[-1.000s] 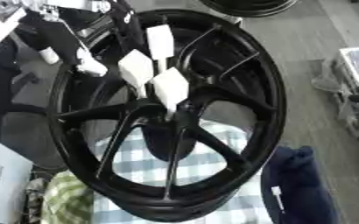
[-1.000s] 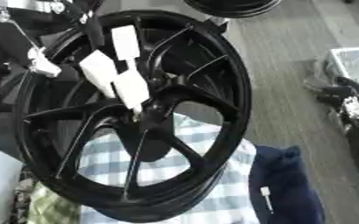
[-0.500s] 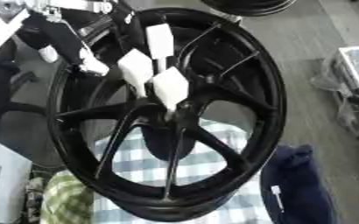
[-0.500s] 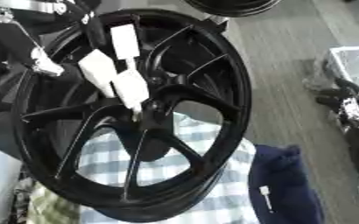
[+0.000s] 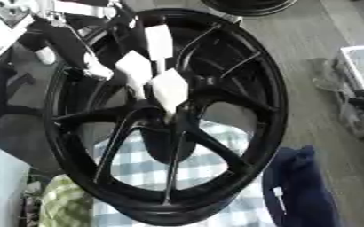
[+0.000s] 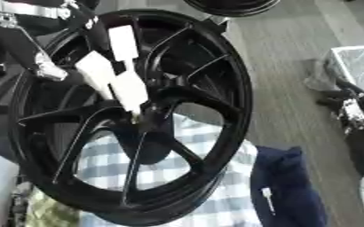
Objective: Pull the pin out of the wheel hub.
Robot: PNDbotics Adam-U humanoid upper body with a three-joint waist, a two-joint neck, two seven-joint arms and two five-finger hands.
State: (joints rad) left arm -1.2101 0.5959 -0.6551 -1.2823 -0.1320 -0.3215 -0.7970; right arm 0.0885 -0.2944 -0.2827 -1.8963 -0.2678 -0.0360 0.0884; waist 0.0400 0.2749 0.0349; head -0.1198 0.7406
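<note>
As the wheel stands now: a black multi-spoke wheel [image 5: 166, 119] is lying face up in the middle of the scene, on a blue-and-white checked cloth [image 5: 208, 177].

Change since a second ago: almost none; the left hand [image 5: 150, 73] sits at the same spot over the wheel's upper-left rim in both earlier views and now, and the wheel has not shifted.

Meaning for the task: my reading is that the pull has not yet produced any visible travel; the step in hand looks like waiting near the pin, not withdrawing it.

Left hand: reaches in from the upper left, its dark, white-tipped fingers [image 6: 129, 91] spread apart beside the white blocks at the hub; whether they are clamped on anything cannot be told from here.

Right hand: at the far right edge of both views, partly cut off.

Pin: cannot be made out; if present it lies at the hub, hidden under the lowest white block.

Wheel, appearance: glossy black rim, thin paired spokes running to a dark hub; a gap between the lower spokes shows the cloth behind.

Surroundings: a dark blue fabric item [image 5: 298, 186] beside the wheel's lower right, grey floor [image 5: 309, 26] beyond.
</note>
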